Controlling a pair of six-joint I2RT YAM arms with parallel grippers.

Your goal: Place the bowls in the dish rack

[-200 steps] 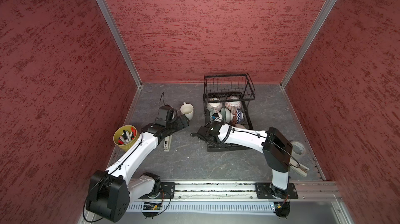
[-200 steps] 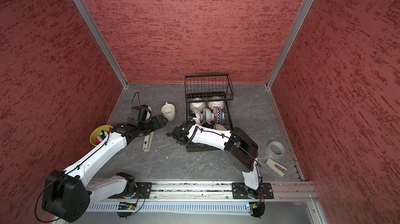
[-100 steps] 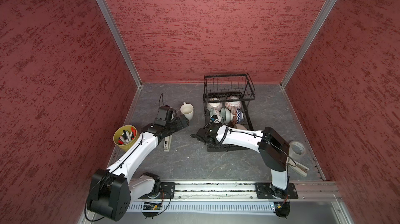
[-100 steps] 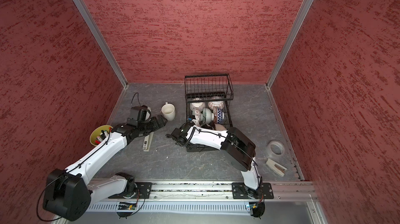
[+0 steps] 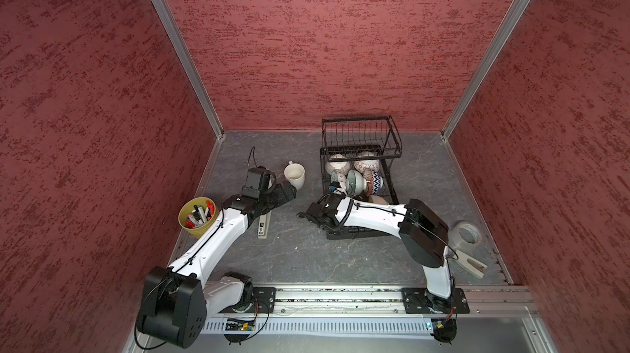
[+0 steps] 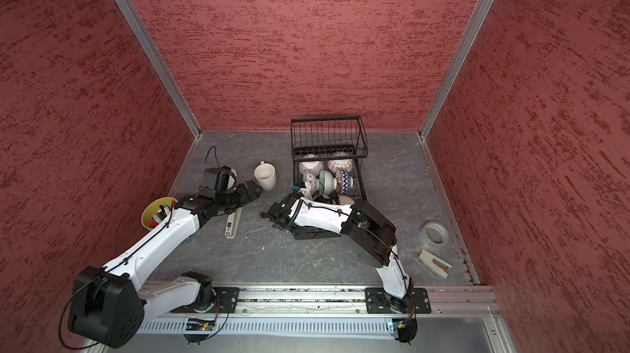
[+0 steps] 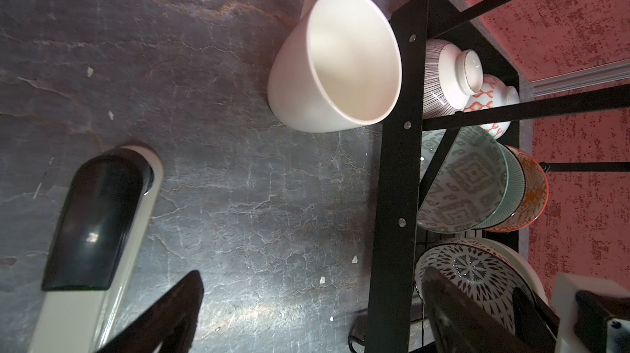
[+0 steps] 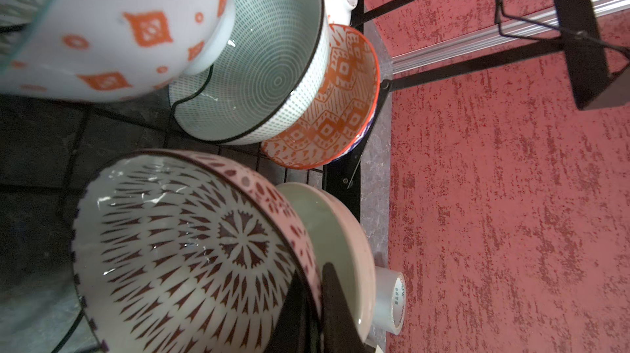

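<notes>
1. Bowls [image 5: 356, 179] sat crowded in the lower tier of the black wire dish rack [image 5: 359, 147], most tipped on edge.
2. Right gripper [image 8: 313, 278] pinched the rim of the maroon-patterned bowl [image 8: 187, 249] at the rack's near end, one finger inside, one outside.
3. Sage-lined bowl [image 8: 341, 232] leaned just behind the held one.
4. Left gripper [image 7: 312, 276] hovered over the grey table [image 7: 204, 95] near the cream mug [image 7: 341, 61], jaws spread wide, holding nothing.
</notes>
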